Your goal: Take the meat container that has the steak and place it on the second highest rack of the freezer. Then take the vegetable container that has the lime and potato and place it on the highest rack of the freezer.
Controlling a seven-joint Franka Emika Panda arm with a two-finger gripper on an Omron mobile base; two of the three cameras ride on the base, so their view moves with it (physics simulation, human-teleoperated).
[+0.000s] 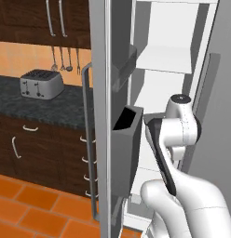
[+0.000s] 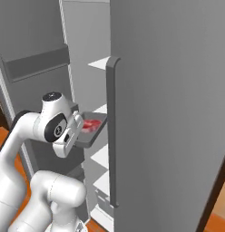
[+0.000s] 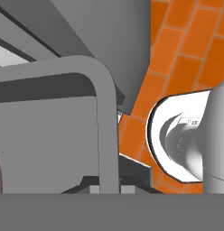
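clearly the gripper point(image 2: 77, 131) is clamped tight on the near rim of the meat container point(image 2: 92, 132), a shallow grey tray held out roughly level in front of the open freezer point(image 2: 82, 54), with the steak point(image 2: 90, 124) lying red in its middle. the grip is on one edge only, so my worry is the tray sagging or twisting and the meat sliding off. just beyond, the tray's far corner sits close to the long vertical handle point(image 2: 112, 131) of the neighbouring door; a sideways swing could clip it. further in, the white shelves point(image 2: 101, 63) stack closely, so entering too low would catch the second highest rack's front edge.
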